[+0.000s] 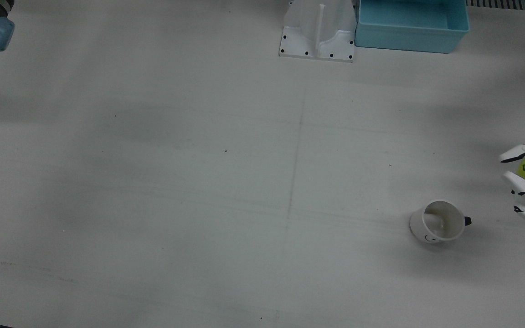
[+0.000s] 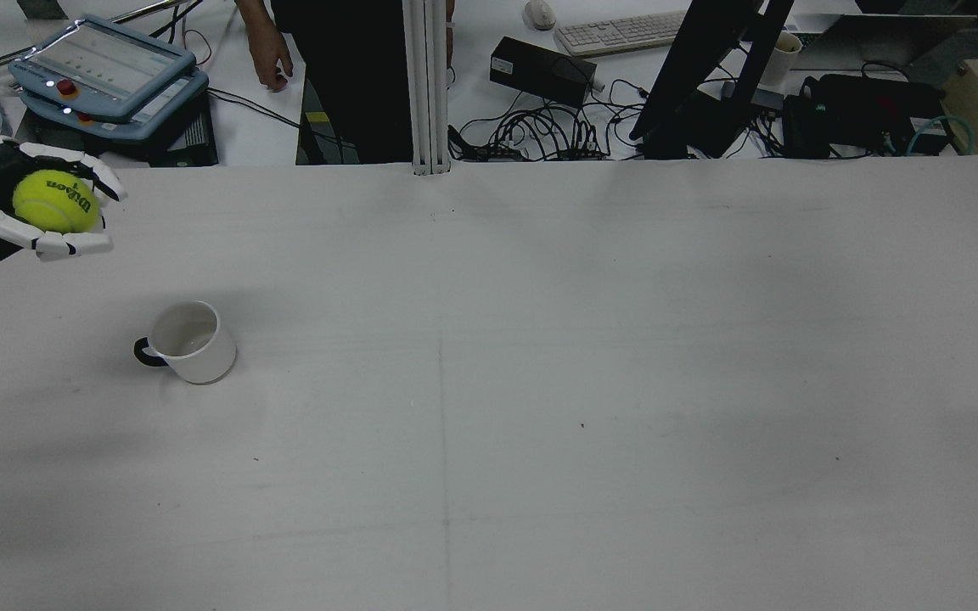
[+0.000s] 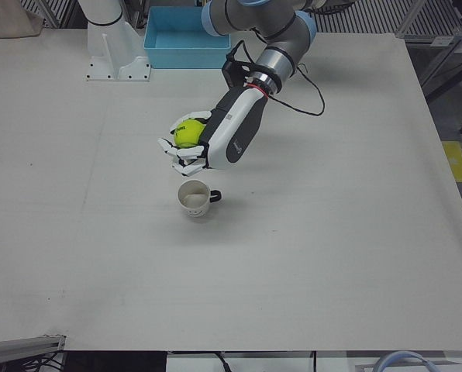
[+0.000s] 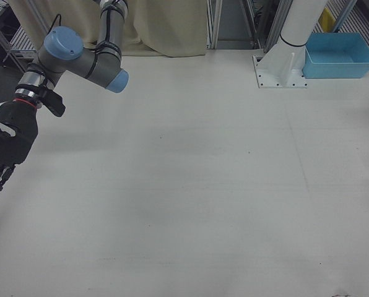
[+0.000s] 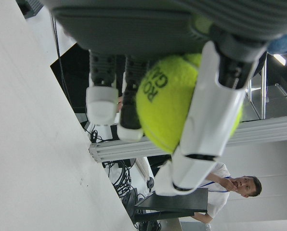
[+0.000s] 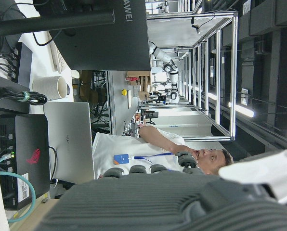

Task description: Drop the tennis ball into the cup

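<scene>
Beside empty cup point(image 3: 194, 198), ball point(image 3: 187, 132) in fingers point(image 3: 186, 153)

Overhead front and rear views, cup point(image 1: 437, 222) shared

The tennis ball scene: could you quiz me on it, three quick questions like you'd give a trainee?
1. True or false: the tennis ball already lies inside the cup.
2. Which hand holds the ball? A) left hand B) right hand C) neither
3. Fill in: the cup stands upright on the table with its black ____ sticking out to one side.

Key: 1. False; the ball is held above the table, to one side of the cup. 2. A. 3. handle.
</scene>
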Robot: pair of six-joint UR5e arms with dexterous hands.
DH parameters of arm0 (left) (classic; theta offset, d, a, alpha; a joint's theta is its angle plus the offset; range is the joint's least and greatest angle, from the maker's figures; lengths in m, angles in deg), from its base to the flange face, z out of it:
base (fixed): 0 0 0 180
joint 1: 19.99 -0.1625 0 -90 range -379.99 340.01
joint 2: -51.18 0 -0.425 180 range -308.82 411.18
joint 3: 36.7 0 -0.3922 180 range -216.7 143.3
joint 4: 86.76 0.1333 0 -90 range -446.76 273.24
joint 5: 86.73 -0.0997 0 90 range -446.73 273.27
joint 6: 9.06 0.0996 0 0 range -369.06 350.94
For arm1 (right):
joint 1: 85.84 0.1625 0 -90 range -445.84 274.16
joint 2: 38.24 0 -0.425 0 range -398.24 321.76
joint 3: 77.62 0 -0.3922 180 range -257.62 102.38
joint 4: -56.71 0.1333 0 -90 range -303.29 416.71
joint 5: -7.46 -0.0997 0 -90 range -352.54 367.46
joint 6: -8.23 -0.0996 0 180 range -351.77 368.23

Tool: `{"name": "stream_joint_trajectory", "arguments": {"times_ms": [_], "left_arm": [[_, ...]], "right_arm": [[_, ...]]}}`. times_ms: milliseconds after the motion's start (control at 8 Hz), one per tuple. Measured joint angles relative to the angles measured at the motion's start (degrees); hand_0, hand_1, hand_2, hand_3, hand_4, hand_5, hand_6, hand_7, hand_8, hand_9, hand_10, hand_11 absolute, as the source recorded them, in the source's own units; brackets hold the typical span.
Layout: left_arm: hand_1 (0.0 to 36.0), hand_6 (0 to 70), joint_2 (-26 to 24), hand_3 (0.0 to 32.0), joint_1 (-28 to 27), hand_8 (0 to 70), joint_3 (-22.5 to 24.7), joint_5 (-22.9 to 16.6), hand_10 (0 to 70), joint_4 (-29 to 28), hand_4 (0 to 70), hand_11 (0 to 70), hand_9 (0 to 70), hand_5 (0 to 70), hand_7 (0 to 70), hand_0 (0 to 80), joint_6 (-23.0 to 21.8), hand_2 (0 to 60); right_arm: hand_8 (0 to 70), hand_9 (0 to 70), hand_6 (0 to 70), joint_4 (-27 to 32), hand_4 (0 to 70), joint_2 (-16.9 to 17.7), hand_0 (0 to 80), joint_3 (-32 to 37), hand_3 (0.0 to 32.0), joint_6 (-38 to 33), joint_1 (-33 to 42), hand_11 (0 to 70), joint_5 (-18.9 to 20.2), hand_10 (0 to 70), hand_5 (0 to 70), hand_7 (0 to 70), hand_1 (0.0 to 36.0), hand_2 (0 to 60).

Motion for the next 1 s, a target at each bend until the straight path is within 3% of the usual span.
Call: {"name": "stream_joint_trajectory", "arguments": {"times_ms": [375,750,1000], "left_arm": [[36.0,34.9,-0.5,0.0,-7.2,67.7,-1.2,5.0,70.0,-0.8,60.7,70.0,70.0,24.9,70.0,80.0,1.2,60.0],[36.0,34.9,-3.8,0.0,-7.1,67.6,-9.3,5.7,70.0,-4.4,61.9,70.0,70.0,24.9,70.0,80.0,0.9,60.0],[36.0,34.1,-4.0,0.0,-5.8,65.5,-12.0,5.6,70.0,-6.7,60.3,70.0,70.0,24.6,70.0,80.0,0.8,60.0]], "right_arm": [[0.0,0.0,0.0,0.0,0.0,0.0,0.0,0.1,0.0,0.0,0.0,0.0,0.0,0.0,0.0,0.0,0.0,0.0],[0.0,0.0,0.0,0.0,0.0,0.0,0.0,0.1,0.0,0.0,0.0,0.0,0.0,0.0,0.0,0.0,0.0,0.0],[0.0,0.0,0.0,0.0,0.0,0.0,0.0,0.1,0.0,0.0,0.0,0.0,0.0,0.0,0.0,0.0,0.0,0.0]]}}
